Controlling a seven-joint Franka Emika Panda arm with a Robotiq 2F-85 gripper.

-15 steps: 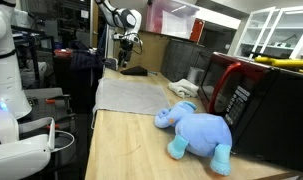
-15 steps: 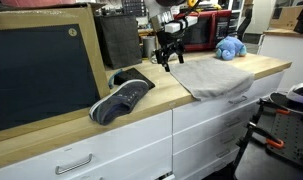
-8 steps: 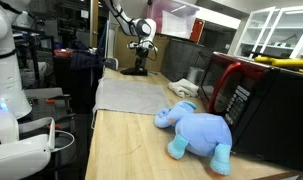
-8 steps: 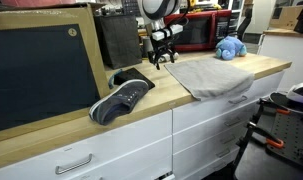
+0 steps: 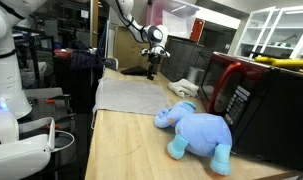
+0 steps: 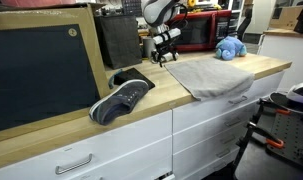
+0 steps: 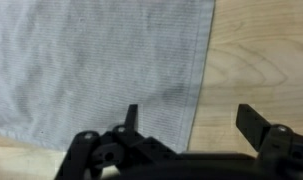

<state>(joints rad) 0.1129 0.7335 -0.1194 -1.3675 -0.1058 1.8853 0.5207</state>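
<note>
Grey cloth (image 6: 212, 76) is lying spread flat on the wooden bench (image 6: 151, 101), and in that exterior view one corner is drooping a little over the front edge above the white drawers (image 6: 206, 135). In an exterior view the cloth (image 5: 130, 96) is sitting about midway along the bench (image 5: 119, 150), between a dark shoe (image 5: 136, 71) at the far end and a blue plush elephant (image 5: 197, 131) resting upright nearer the camera, close to the cloth's near edge.

In both exterior views the claw (image 6: 166, 57) is hanging over the far part of the cloth, pointing down from the arm. In the wrist view the claw (image 7: 189, 120) is standing wide apart with nothing between its fingers: one finger (image 7: 131, 116) is showing over the cloth (image 7: 101, 60), the other over bare bench (image 7: 263, 60), and the cloth's straight edge is running between them. Whether the fingertips are touching the fabric I cannot tell.

In an exterior view the claw (image 5: 152, 66) is showing well beyond the shoe, while the shoe (image 6: 122, 98) is lying on its sole near a dark framed board (image 6: 41, 70) that is leaning at the bench's end. A red and black microwave (image 5: 247, 96) is standing behind the elephant (image 6: 229, 47).
</note>
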